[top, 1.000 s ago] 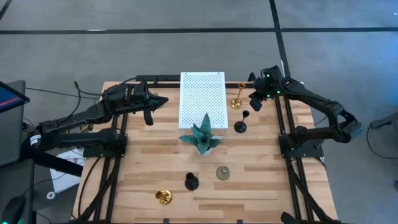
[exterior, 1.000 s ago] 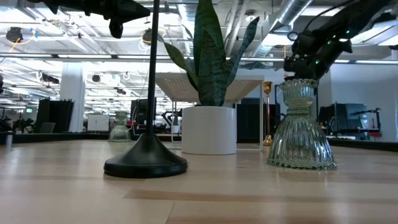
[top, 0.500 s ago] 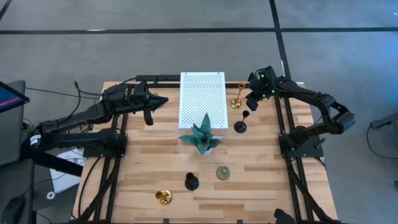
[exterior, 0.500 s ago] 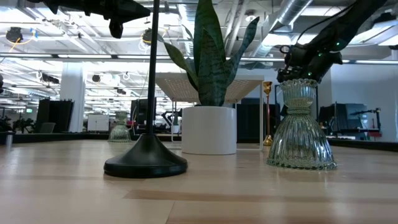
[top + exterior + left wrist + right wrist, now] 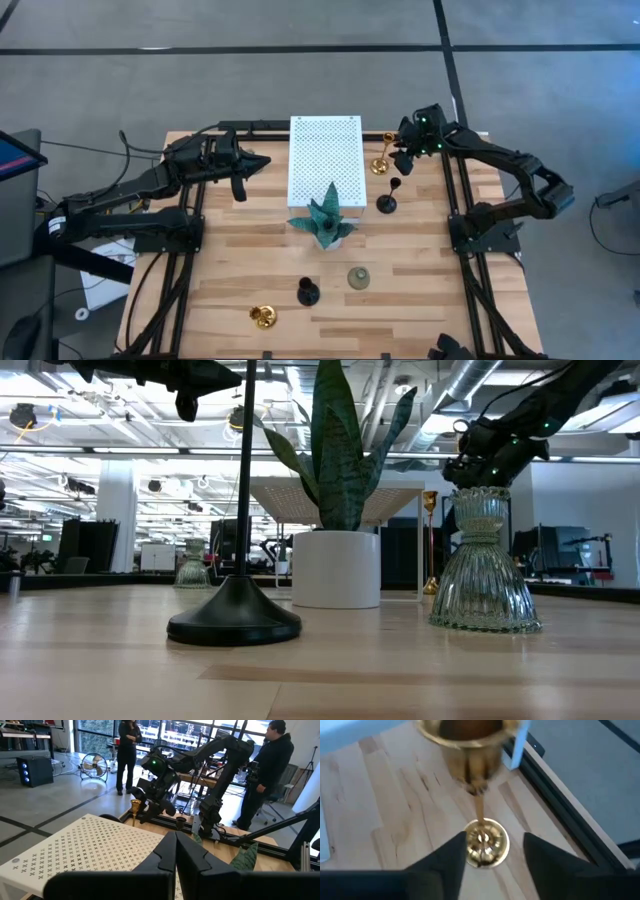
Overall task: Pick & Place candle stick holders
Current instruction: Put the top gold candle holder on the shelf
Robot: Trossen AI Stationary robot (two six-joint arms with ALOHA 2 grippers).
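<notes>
Two matte-black jointed arms — trailing black cables, green lights glowing at the right wrist.

Open-plan robotics lab: exposed ceiling ducts (image 5: 480, 380), floor fan (image 5: 95, 767), other robot rigs.

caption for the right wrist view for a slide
Right hand, fingers open, lined up on an upright gold candle stick holder standing on the wooden table.

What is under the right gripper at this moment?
An upright gold candle stick holder stands on the wooden table beside the white perforated board. The right gripper, open, frames its stem and round base; nothing is held. Its cup hides part of the stem.
</notes>
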